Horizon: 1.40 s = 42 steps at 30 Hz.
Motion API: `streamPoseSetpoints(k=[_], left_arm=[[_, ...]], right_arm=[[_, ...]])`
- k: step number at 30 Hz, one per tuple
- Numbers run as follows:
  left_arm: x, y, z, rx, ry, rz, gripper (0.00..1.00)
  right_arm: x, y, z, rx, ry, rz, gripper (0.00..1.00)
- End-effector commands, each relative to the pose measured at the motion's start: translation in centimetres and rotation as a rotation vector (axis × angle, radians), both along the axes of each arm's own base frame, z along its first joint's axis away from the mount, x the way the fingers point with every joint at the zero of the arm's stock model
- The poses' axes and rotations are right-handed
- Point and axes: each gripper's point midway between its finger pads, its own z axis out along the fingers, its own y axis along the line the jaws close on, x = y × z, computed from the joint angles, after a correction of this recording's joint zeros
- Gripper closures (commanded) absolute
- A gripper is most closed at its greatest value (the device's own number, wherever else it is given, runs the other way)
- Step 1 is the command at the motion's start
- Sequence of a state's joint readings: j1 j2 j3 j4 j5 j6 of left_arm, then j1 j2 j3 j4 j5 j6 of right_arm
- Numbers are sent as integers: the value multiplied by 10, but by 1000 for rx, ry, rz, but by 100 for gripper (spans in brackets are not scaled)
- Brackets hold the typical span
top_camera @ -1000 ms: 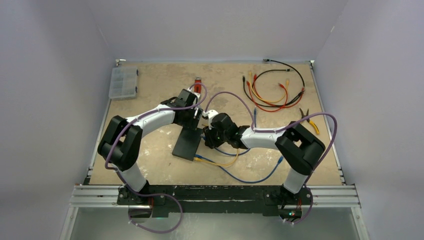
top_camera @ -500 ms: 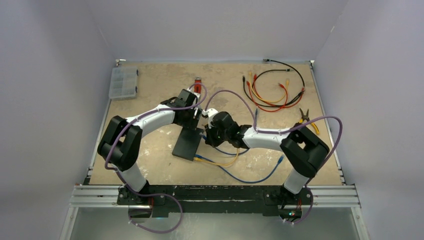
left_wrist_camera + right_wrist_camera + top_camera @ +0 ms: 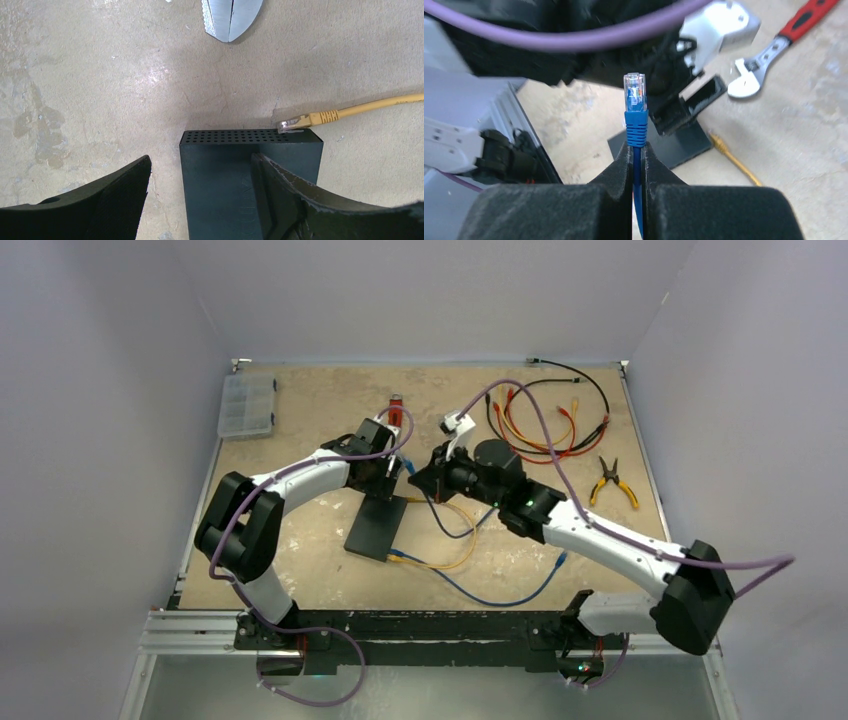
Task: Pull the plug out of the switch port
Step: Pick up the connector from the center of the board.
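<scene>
Right gripper [image 3: 636, 150] is pinched tight on a blue cable [image 3: 637, 190], just below the cable's boot, and it is raised above the table [image 3: 300, 440]. The left gripper [image 3: 200, 159] is spread wide over the far end of the switch [image 3: 375, 528]. One of its fingers [image 3: 115, 200] is out over bare table to the left, and the other is over the switch's top (whether it presses down cannot be told).

The switch, a flat black box, lies near the middle of the table between the two arms, with its perforated side facing far. A clear compartment box [image 3: 246, 405] sits at the far left corner. A loose coil of red, yellow and black cables [image 3: 545, 425] lies at the far right. A red-handled wrench [image 3: 769, 47] lies just beyond the switch. Yellow-handled pliers [image 3: 612, 480] rest near the right edge. A yellow cable [image 3: 350, 111] ends right beside the switch's far right corner.

The plug [image 3: 634, 92], clear-tipped, stands upright above the right gripper's fingertips, free of the switch and well above it.
</scene>
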State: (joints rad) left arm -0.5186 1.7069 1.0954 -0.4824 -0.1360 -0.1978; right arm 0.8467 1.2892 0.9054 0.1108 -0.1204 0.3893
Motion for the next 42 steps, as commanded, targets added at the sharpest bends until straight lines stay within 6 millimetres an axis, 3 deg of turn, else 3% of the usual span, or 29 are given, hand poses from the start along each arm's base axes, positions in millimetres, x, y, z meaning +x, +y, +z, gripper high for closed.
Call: streamPoseSetpoints(k=[1,5,9,19,26,31,42], left_arm=[[-23,27,-21,119,90,5,28],[-23,28,-21,123,91,5,28],[-23,28,-22,125,91,6,28],[-23,29,-23,132,94,7,28],[-23,30,-23,135,95,9,28],[-23,30,-24,139,97,7,28],[-23,31,-24,143,97,7,28]], right_arm=[[9,-16,90,168,-133,-70,100],[11,-32,136,255,-196,-67,100],[14,-39,160,324,-193,9,100],[-8,-40,190,470,-159,315,100],[-13,-50,219,516,-206,377,100],[-6,-62,242,513,-263,348,100],[19,-103,274,497,-356,278,100]])
